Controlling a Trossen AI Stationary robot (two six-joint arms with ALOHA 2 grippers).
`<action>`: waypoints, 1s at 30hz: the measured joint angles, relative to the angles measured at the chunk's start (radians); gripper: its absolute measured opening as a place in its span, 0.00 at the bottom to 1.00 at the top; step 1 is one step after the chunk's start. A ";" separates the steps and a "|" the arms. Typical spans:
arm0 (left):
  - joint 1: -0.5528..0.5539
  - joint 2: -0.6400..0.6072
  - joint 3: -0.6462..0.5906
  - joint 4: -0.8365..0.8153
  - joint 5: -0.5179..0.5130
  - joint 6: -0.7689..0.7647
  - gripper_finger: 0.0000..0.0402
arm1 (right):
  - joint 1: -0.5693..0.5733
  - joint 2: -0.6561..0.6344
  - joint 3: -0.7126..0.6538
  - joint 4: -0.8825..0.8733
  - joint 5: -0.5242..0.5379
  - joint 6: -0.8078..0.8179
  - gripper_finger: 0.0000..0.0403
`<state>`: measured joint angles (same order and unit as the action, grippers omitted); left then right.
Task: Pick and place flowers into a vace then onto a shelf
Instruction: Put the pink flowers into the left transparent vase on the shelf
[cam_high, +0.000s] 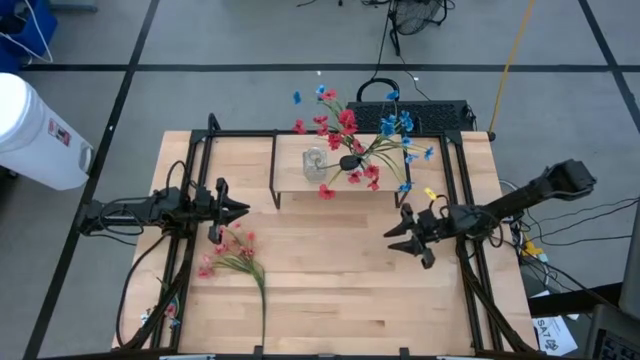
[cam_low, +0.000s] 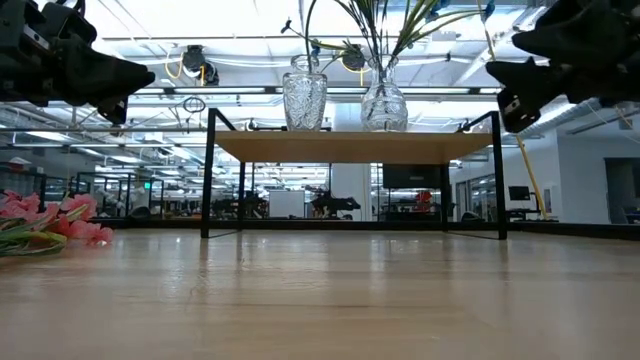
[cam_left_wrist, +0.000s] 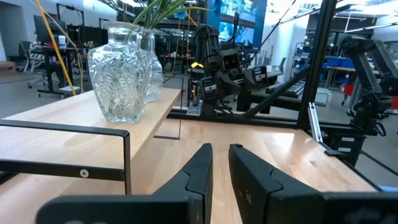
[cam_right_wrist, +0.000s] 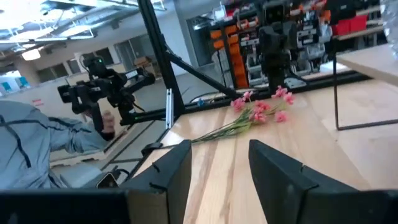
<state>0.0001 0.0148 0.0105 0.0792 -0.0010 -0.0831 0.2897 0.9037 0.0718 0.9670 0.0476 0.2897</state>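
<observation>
Shelf: the low light-wood shelf (cam_high: 345, 185) on thin black legs stands at the far middle of the wooden table (cam_high: 340, 290).
Vases: two clear glass vases sit on the shelf, an empty cut-glass vase (cam_low: 304, 95) and a rounder vase (cam_low: 383, 103) beside it.
Red and blue flowers: the red spray (cam_high: 335, 125) and blue spray (cam_high: 398, 125) stand in the rounder vase; the low view cuts off most of their blossoms, showing mainly stems.
Pink flowers: the pink spray (cam_high: 232, 255) lies flat on the table near the left side, stem pointing toward the near edge; the low view shows its blossoms and some green stems at the picture's edge.
Left gripper: the left gripper (cam_high: 235, 210) hangs above the table just beyond the pink blossoms, fingers (cam_left_wrist: 194, 177) nearly together with a narrow gap, holding nothing.
Right gripper: the right gripper (cam_high: 400, 238) hovers off the shelf's right end, fingers (cam_right_wrist: 171, 174) spread apart and empty.
Person: a grey sleeve (cam_right_wrist: 37, 149) shows in the right wrist view; little else can be made out.
</observation>
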 joint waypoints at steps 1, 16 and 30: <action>0.000 0.000 0.000 0.000 0.000 0.000 0.14 | 0.000 -0.016 -0.006 0.001 -0.001 -0.006 0.37; -0.001 0.001 0.000 0.046 0.000 -0.166 0.14 | 0.000 -0.112 -0.026 -0.042 -0.104 -0.066 0.37; -0.001 0.006 0.000 0.117 -0.035 -0.366 0.14 | 0.000 -0.111 -0.028 -0.044 -0.101 -0.067 0.37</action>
<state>-0.0006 0.0212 0.0105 0.1960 -0.0362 -0.4489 0.2897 0.7929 0.0437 0.9226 -0.0531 0.2230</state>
